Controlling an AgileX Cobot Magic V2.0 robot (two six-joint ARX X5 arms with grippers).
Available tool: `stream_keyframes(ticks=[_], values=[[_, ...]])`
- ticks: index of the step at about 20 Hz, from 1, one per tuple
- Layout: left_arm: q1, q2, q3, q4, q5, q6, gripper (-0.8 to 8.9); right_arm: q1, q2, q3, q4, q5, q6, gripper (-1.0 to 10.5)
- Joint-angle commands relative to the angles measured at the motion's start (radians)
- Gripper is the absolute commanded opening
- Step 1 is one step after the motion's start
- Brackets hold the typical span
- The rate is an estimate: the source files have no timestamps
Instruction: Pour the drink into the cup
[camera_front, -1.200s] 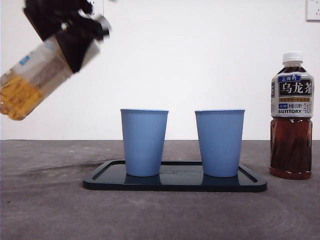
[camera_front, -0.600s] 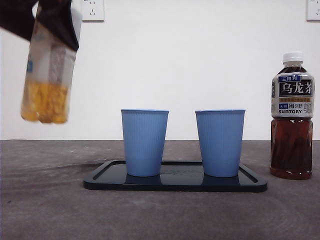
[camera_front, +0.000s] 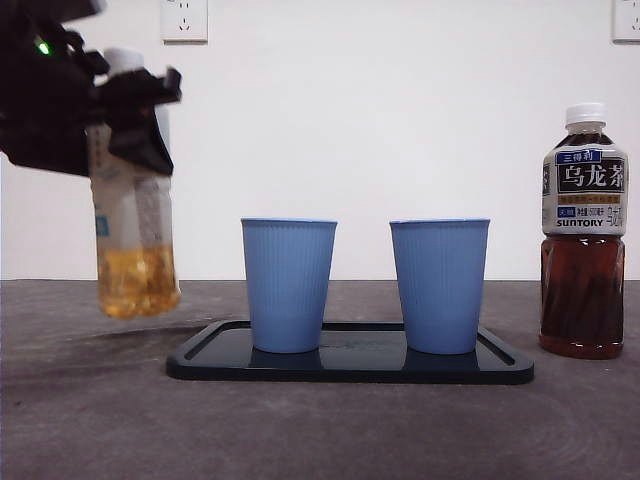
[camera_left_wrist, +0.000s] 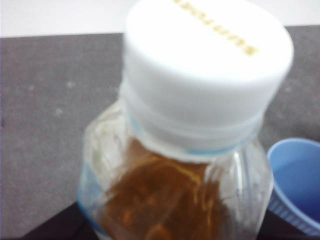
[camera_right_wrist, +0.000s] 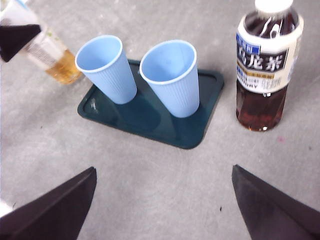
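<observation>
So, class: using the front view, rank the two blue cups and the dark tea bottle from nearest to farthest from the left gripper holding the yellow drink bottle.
1. Left-hand blue cup, on the tray's near end.
2. Right-hand blue cup, on the tray's other end.
3. Dark tea bottle, off the tray at the far right.

The left gripper is at upper left.

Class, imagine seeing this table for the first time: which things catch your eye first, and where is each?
A clear plastic bottle of amber drink with a white cap hangs upright in the air at the left, held by the left gripper. Two light blue ribbed cups stand on a dark tray mid-table, and a dark tea bottle stands at the right.
</observation>
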Motion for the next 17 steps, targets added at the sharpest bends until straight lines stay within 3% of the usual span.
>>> stream_keyframes(ticks=[1,11,14,17], values=[[-0.003,0.055,0.018,0.054,0.000,-0.006,1.73,0.004,0.003,0.015,-0.004,-0.003,-0.011,4.3],[-0.002,0.095,0.018,0.072,-0.002,-0.005,1.89,0.004,0.003,0.015,-0.002,0.002,-0.016,4.3],[-0.002,0.095,0.018,0.072,-0.002,-0.005,3.04,0.004,0.003,0.015,-0.003,0.008,-0.019,4.3],[-0.002,0.092,0.018,0.069,-0.002,-0.005,3.60,0.004,0.003,0.015,-0.003,0.008,-0.019,4.3]])
